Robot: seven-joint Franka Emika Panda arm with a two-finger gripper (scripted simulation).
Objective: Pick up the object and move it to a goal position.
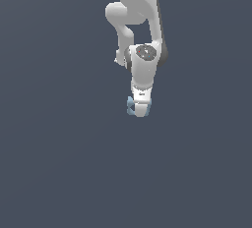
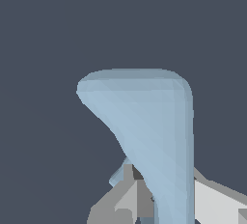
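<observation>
seen from the exterior view, white panda arm (image 1: 135, 20) reaching down the middle of the frame, gripper (image 1: 141, 110) at its lower end, over a plain dark grey-blue floor (image 1: 54, 163). peeking out on both sides of the gripper's tip, the pale-blue ring-like piece (image 1: 130, 106), more of it on the exterior view's left. mostly hidden behind the white hand there, so no telling whether resting on the floor or lifted off it.

in the wrist view, very close to the lens, one flared corner of the pale-blue piece (image 2: 149, 121) filling the centre, its narrow end running down between the grey fingers (image 2: 128, 196). looks narrowed onto the piece, with the fingers right against it on either side; judged as gripped, though actual contact pads hidden behind the blue wall.

step in hand, by judgement: carrying the piece toward the goal. no goal marker visible in either view, so no saying how far off.

to do it well: keep the squeeze steady, no loosening mid-travel. hold appears to be on a thin wall of a hollow shape with tapering corners, so prone to pivoting between the fingers; move smoothly, avoid sharp wrist turns and sudden stops. keep the hand pointing down as now, so the weight hangs below the grip rather than levering sideways. clear the floor before translating, to avoid a flared corner catching and twisting the piece out.
</observation>
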